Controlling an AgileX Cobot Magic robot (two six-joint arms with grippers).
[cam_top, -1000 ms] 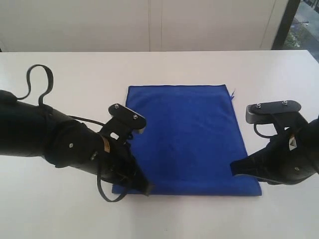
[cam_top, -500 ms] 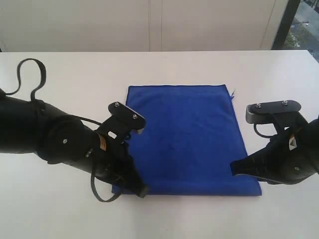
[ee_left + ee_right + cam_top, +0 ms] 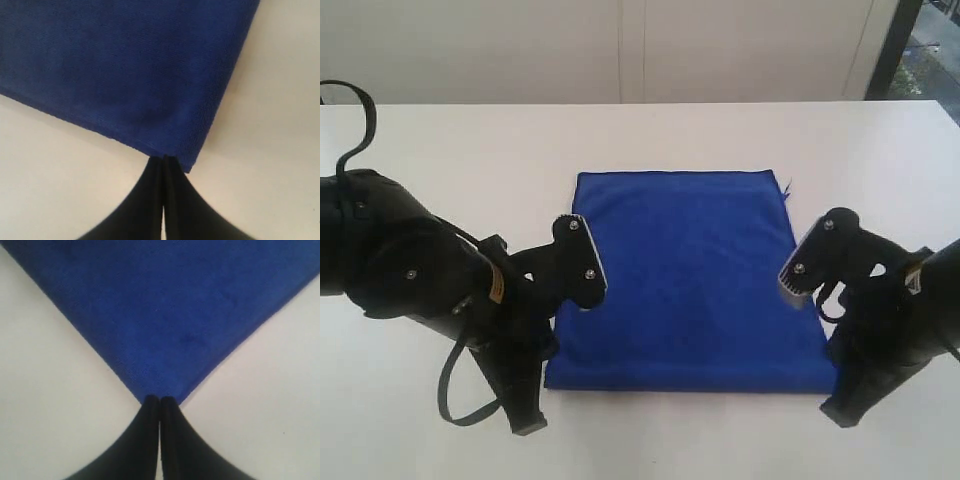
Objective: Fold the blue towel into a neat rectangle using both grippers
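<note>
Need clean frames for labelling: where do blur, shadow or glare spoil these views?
Exterior view: even, soft light, no glare on the blue towel, only faint shadows on the table. Left wrist view: towel weave fairly sharp, the black fingers featureless and soft-edged. Right wrist view: same, fingers a dark blur against the pale table.

Bright, even, diffuse light in ext view; only faint soft shadows on white table (image 3: 720, 440), no glare. Wrist cams softer: left gripper (image 3: 163, 162) & right gripper (image 3: 159, 401) blurred up close, blue towel (image 3: 165, 315) nap slightly fuzzy.
</note>
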